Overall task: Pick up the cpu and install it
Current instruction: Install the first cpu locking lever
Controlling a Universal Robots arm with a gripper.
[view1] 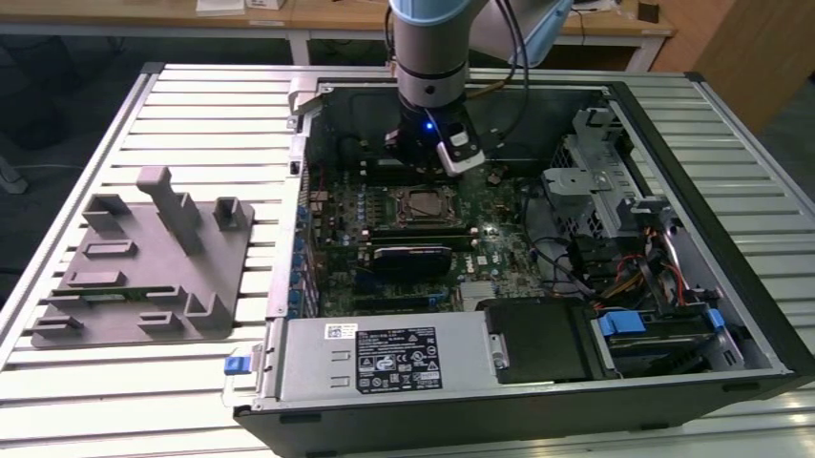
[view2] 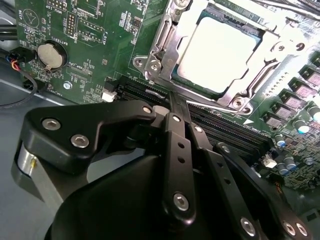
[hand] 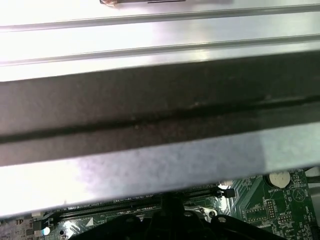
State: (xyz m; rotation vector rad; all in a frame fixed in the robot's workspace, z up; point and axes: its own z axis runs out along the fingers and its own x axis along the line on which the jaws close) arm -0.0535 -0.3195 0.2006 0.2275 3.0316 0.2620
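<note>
Exterior view: the blue-grey robot arm reaches down into the open black computer case [view1: 713,286] lying on the slatted white metal tabletop [view1: 191,105]. The black claw [view1: 427,157] hangs just above the green motherboard [view1: 491,239], near the socket. The grey plastic tray with upright posts [view1: 140,262] sits well apart, towards the exterior view's left.

Second wrist view: the cpu [view2: 217,47], a flat square chip with shiny silver top, lies seated in the socket under the metal bracket [view2: 165,47]. The claw [view2: 175,102] has its fingers pressed together, pinching nothing, just beside the socket. A round silver coin battery [view2: 50,55] shows here.

First wrist view: the case's grey metal wall [hand: 160,160] looms close, with a strip of motherboard beneath.
</note>
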